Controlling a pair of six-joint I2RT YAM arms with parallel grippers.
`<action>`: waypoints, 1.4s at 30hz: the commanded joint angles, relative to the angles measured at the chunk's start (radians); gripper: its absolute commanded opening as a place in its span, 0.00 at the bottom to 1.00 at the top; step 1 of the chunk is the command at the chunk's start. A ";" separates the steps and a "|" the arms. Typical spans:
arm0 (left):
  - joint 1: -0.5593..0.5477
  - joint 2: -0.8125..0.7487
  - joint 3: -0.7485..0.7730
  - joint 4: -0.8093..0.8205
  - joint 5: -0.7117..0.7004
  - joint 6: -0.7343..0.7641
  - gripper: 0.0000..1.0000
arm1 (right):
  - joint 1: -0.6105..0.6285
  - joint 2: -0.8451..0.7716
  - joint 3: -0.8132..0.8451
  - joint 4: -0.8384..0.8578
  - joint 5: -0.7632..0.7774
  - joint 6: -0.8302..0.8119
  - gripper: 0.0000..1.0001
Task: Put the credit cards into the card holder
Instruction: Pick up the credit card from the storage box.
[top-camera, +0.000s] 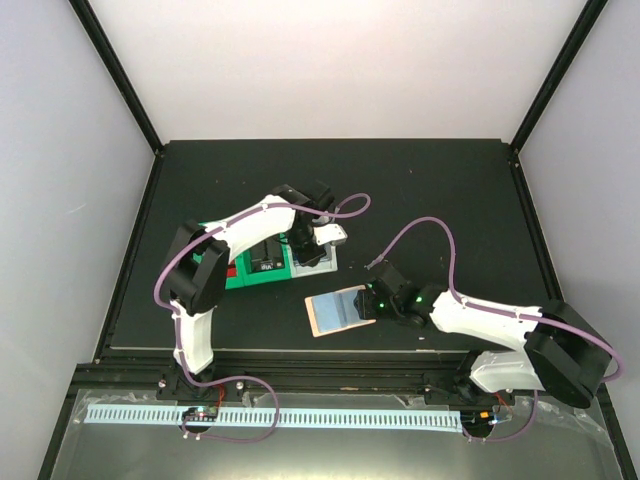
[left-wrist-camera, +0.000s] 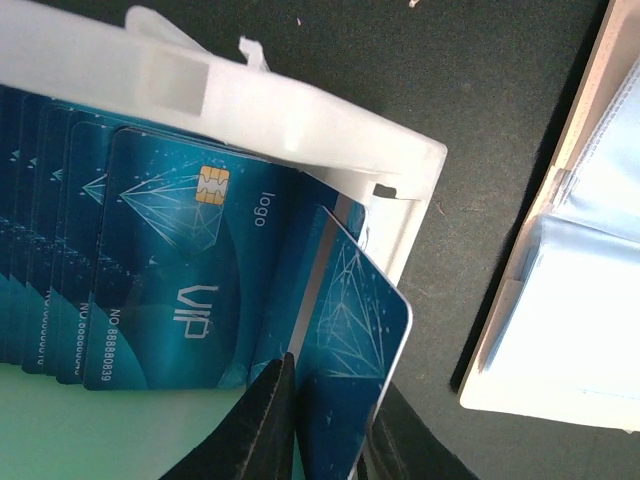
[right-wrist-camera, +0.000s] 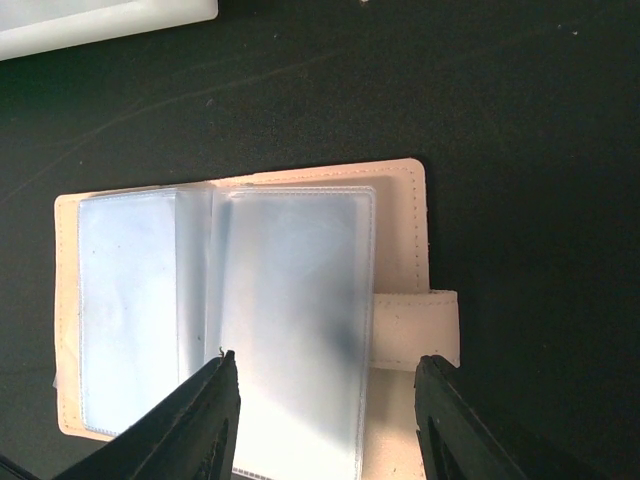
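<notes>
Left gripper (left-wrist-camera: 330, 405) is seen closed nearly together, clamped on the lower edge of one credit card (left-wrist-camera: 352, 335). That card is skewed against the other credit cards (left-wrist-camera: 150, 270), which are fanned in the white bin (left-wrist-camera: 300, 110). Right gripper (right-wrist-camera: 325, 385) jaws are held well apart over the card holder (right-wrist-camera: 250, 290). Contact cannot be told. Card holder is laid open on the black table (right-wrist-camera: 520, 120), clear sleeves up, near the bin.
</notes>
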 joint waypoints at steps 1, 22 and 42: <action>0.001 -0.033 0.035 -0.050 0.034 0.015 0.15 | -0.006 0.007 -0.006 0.018 0.008 0.003 0.50; 0.006 -0.079 0.026 -0.058 0.046 0.017 0.06 | -0.005 -0.055 0.010 0.000 0.010 0.010 0.50; 0.006 -0.061 -0.016 -0.069 0.111 0.015 0.11 | -0.006 0.029 0.142 0.136 0.001 0.023 0.59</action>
